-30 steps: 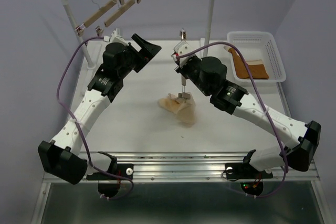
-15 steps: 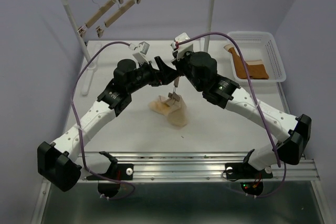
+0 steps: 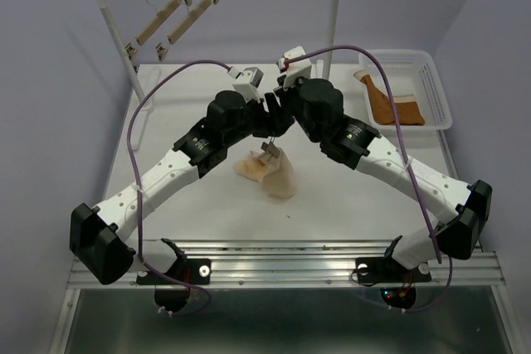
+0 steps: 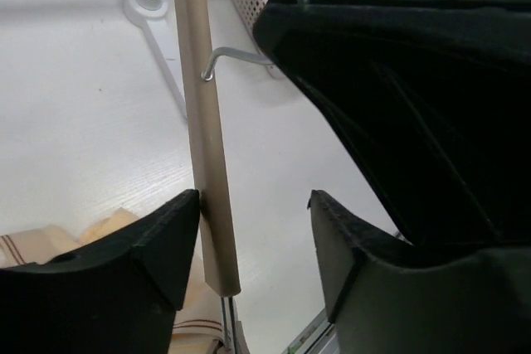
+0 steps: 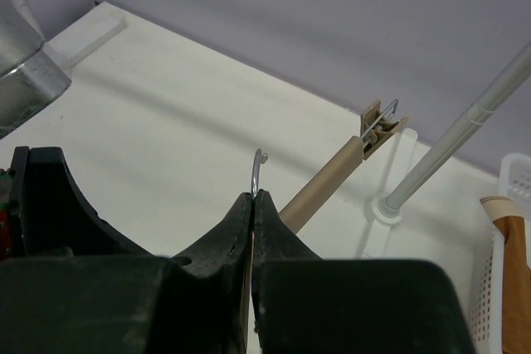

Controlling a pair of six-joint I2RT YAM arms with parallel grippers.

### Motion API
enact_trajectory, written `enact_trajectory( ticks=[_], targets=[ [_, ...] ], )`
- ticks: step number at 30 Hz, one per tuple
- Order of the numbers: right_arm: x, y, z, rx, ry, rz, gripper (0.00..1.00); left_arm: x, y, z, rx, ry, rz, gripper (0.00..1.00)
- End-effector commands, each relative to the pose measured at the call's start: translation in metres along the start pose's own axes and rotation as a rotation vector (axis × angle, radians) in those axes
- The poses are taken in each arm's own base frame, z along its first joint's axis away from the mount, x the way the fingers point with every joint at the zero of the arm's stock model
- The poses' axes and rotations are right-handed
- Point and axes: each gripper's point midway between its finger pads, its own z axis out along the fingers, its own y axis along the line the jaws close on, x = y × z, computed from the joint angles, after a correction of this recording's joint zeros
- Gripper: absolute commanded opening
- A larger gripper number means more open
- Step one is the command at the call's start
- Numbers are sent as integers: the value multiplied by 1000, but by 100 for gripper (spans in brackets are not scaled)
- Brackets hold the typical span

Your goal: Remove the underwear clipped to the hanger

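**Hanger held by its hook, left gripper straddling the bar, cloth not yet freed**

Right gripper (image 5: 253,201): fingers pinched shut on the thin wire hook (image 5: 256,162). The hanger (image 4: 207,163) hangs from it, steeply tilted, over mid-table. Upper clip (image 5: 380,126) is bare. Lower clip (image 3: 270,148) grips the underwear (image 3: 270,173): cream, limp, most of it hanging from the clip.

Left gripper (image 4: 253,230): fingers (image 4: 158,246) spread wide and holding nothing. The wooden bar runs between them, hard by one pad with a clear gap to the other. Cannot tell whether it touches the pad.

Judgement: the step in hand is passing the hanger to the left gripper.
- Closing here would catch the wooden bar, which is what the left gripper should grasp next.
- It should centre on the target before closing, since the bar sits off to one side now.
- Once free, the right gripper could take the fabric just below the clip, then pull along the bar's line, away from the hook.
- A sideways tug before then would likely swivel the hanger in the wire pinch.
- The right arm should hold firm only until the left gripper has the bar, then let go.
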Motion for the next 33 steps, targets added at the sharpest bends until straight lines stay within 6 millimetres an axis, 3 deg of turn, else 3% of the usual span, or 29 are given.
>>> enact_trajectory(
  ticks=[1, 3, 11, 17, 20, 27, 28, 31, 33],
  targets=[
    [-36, -9, -4, 42, -82, 113, 1, -30, -13, -3, -37, -112, 58, 56],
    [-33, -10, -2, 61, -76, 131, 1, -31, -12, -3, -60, -128, 65, 51],
    [-29, -22, 0, 165, -90, 247, 1, -25, 3, -1, -184, -143, 83, 49],
    [-27, -27, 3, 217, -89, 317, 1, -20, 1, 5, -220, -140, 109, 11],
    [-22, -31, 5, 261, -82, 342, 1, -23, 0, 4, -248, -165, 116, 0],
    [-18, -31, 8, 291, -84, 410, 1, -30, -3, 1, -263, -211, 106, 0],
    [-18, -28, 9, 279, -86, 438, 5, -30, -3, 1, -263, -220, 104, 0],
    [-21, -17, 7, 204, -91, 471, 36, -40, -6, -3, -253, -268, 84, 0],
    [-24, -12, 5, 165, -96, 479, 46, -47, -9, -8, -240, -299, 73, 0]
  ],
)
